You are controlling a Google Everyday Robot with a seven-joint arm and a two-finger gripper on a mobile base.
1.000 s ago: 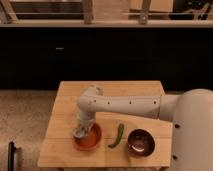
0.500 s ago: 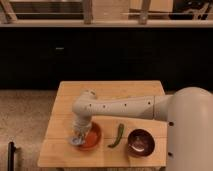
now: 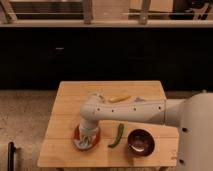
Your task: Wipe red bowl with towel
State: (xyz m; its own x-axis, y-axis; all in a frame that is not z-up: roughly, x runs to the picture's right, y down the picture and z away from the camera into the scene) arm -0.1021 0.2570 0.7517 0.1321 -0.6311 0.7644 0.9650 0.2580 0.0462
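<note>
A red bowl (image 3: 79,133) sits on the wooden table (image 3: 65,105) near its front left. A pale grey towel (image 3: 83,145) lies bunched in the bowl's front part. My gripper (image 3: 87,135) points down into the bowl, right on the towel, at the end of the white arm (image 3: 130,111) that reaches in from the right.
A green chili pepper (image 3: 116,135) lies just right of the red bowl. A dark purple bowl (image 3: 140,141) stands at the front right. A yellow-orange object (image 3: 119,98) lies behind the arm. A dark counter runs behind the table.
The gripper and the towel have shifted a little right, away from the left edge of the red bowl. The arm's elbow has moved slightly right with it.
</note>
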